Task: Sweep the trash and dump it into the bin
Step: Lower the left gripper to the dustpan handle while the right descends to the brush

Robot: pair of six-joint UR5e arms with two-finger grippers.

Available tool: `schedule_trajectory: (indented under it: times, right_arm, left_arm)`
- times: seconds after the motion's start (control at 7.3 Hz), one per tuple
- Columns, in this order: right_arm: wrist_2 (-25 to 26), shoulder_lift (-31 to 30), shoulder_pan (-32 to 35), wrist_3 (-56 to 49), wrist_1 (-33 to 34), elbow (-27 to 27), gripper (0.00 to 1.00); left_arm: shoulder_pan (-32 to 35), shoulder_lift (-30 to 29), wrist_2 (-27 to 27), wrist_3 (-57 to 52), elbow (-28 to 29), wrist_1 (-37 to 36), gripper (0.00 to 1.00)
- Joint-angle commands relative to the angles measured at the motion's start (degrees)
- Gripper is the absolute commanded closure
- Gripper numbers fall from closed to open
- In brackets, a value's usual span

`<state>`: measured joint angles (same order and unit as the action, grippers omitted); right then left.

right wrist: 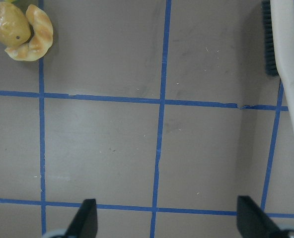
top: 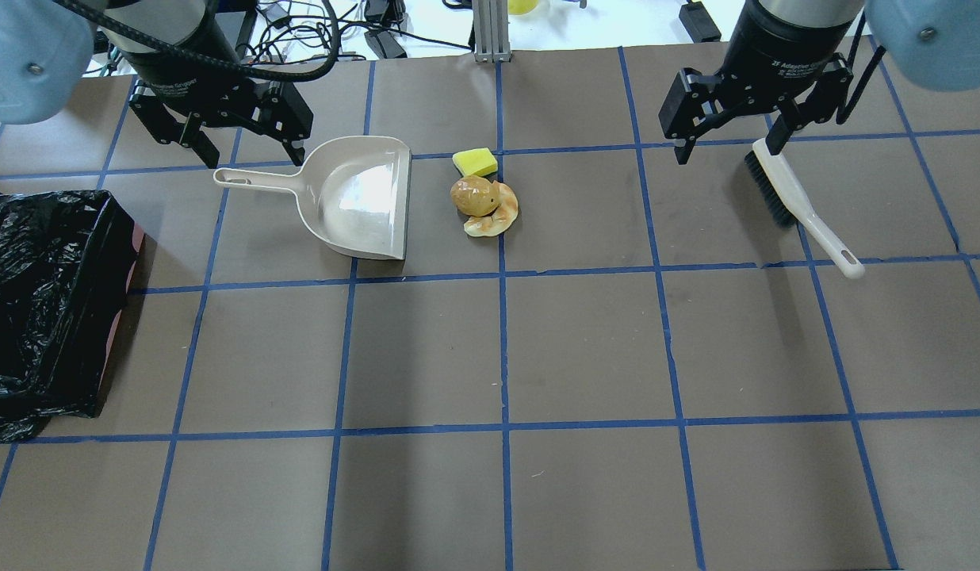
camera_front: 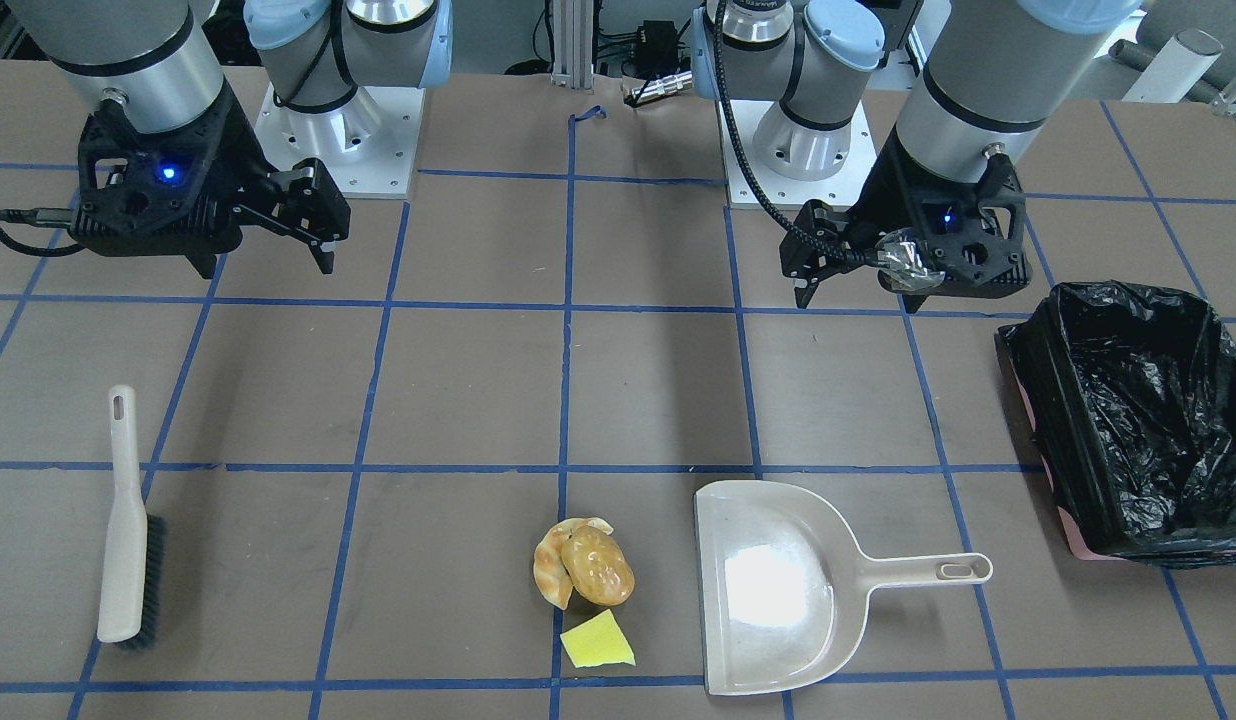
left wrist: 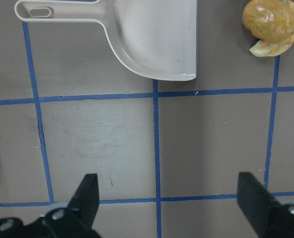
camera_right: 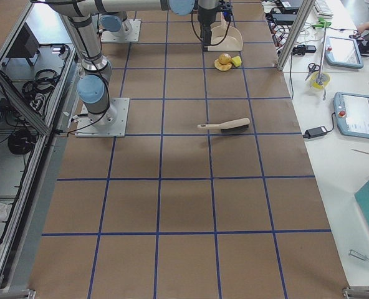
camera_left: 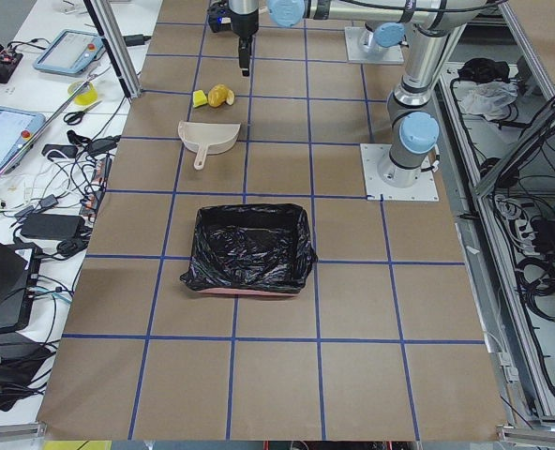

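trash at dustpan mouth; handle points toward bin; left hand, right hand released, empty.

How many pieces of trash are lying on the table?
3: a round golden-brown glossy pastry, a crescent-shaped golden-brown pastry touching it, and a flat yellow sponge wedge beside them.

We read one label only: white print "2F Adaptive Gripper", last letters faint, on the black body of the right gripper, overhead view. Any other print is too small for us to read.
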<state>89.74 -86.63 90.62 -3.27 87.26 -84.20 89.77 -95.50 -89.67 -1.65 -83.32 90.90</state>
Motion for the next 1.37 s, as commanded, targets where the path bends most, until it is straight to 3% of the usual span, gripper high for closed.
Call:
schedule_trajectory:
  times: [0.0,0.41,0.68,0.96,1.23]
  right_arm:
    - [-0.18,0.05,-0.01,-0.07,0.63,0.00,0.00]
    - [-0.44,0.40,-0.10,-0.86,0.37,-0.61,0.00]
    - [-0.09,0.49,-3.58,-3.82,0.72,-1.31,0.00]
    - [-0.35,0.23,-12.88,-21.53,0.63,-2.89,0.00]
    - [1.47,0.58,-19.14,-36.30,8.92,-8.67,0.00]
  left_arm:
    - [0.05,0.05,0.11,-0.02,0.00,-0.02,0.00]
    - [-1.17,-0.22,0.19,-1.85,-0.87,-0.81,0.00]
    - [-7.74,-0.92,0.28,-14.88,-0.96,-0.99,0.00]
    - [-12.15,-5.11,0.28,-25.97,-2.44,-9.55,0.00]
    - [-12.25,-11.60,0.54,-43.26,-3.60,-18.51,0.00]
